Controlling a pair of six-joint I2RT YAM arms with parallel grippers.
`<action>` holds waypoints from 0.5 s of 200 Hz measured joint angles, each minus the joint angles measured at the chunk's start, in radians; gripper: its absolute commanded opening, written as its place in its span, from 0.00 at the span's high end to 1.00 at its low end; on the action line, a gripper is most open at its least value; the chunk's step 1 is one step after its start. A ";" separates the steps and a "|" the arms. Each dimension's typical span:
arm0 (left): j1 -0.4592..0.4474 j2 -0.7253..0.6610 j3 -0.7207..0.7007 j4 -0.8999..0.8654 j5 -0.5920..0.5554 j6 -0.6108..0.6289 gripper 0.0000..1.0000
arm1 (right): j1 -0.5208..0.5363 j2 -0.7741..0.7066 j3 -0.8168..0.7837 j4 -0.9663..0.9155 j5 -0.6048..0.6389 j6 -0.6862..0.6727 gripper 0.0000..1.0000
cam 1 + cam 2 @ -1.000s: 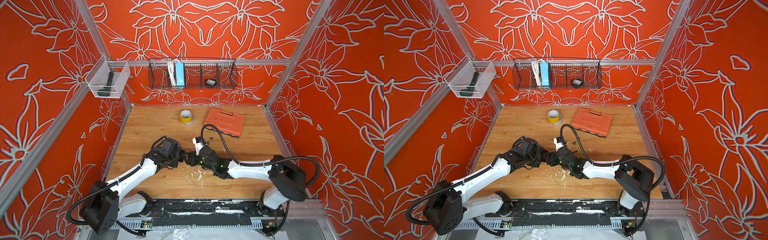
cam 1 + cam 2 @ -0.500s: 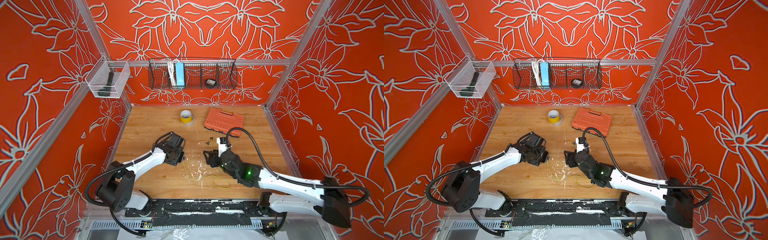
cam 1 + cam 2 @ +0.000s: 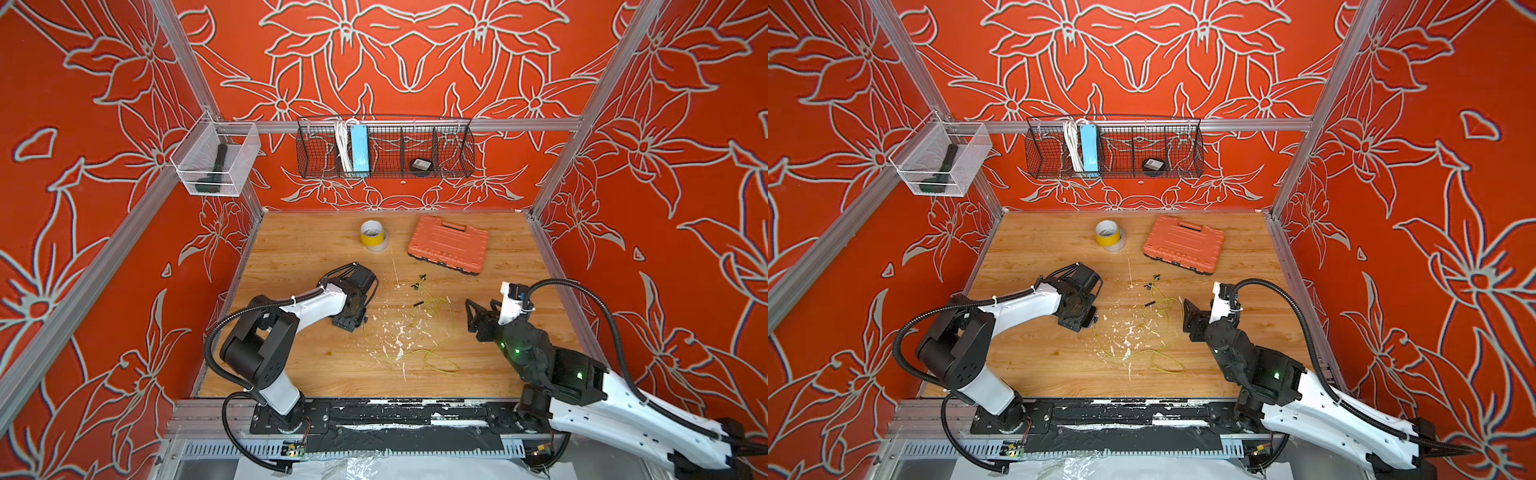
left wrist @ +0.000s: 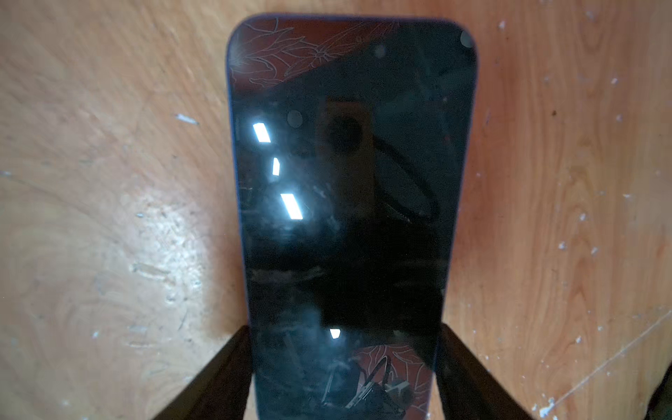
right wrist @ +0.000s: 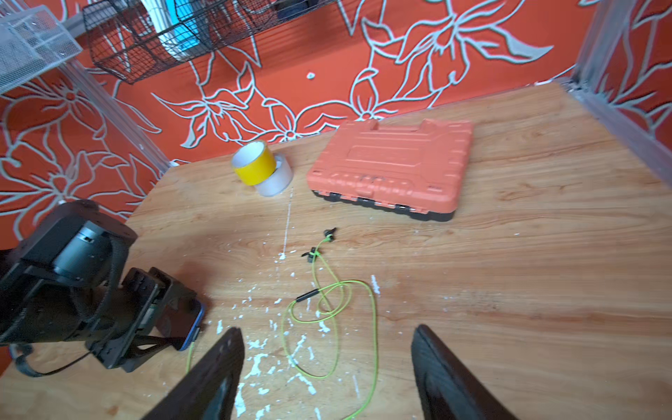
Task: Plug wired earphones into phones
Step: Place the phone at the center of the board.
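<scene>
The black phone lies screen up on the wooden table. My left gripper is opening around it, a finger against each long edge near one end. From above the gripper covers nearly all of the phone. The yellow-green earphones cable loops loosely over the table middle, with its black earbuds toward the orange case. One strand runs up to the phone's end; the plug is not distinguishable. My right gripper is open and empty, right of the cable in both top views.
An orange ribbed case and stacked tape rolls sit at the back of the table. A black wire basket and a clear bin hang on the walls. White flecks litter the table middle.
The two grippers were together at the table middle. My right arm has pulled back to the right with wider jaws. The left arm has drawn back slightly and is opening its jaws around the phone.
</scene>
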 measured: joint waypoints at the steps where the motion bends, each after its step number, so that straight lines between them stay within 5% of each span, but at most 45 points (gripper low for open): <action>1: 0.000 0.000 0.001 0.000 -0.001 -0.001 0.21 | 0.000 -0.001 0.000 -0.002 0.001 -0.001 0.21; 23: 0.000 0.006 0.011 -0.002 -0.006 0.004 0.07 | 0.000 -0.025 0.007 -0.043 0.031 -0.021 0.03; 64: 0.000 -0.021 0.013 -0.028 -0.007 0.039 0.02 | 0.000 -0.005 0.054 -0.095 0.096 -0.063 0.02; 100: 0.000 -0.257 -0.004 -0.027 -0.051 0.178 0.02 | -0.001 0.032 0.057 0.036 0.213 -0.269 0.02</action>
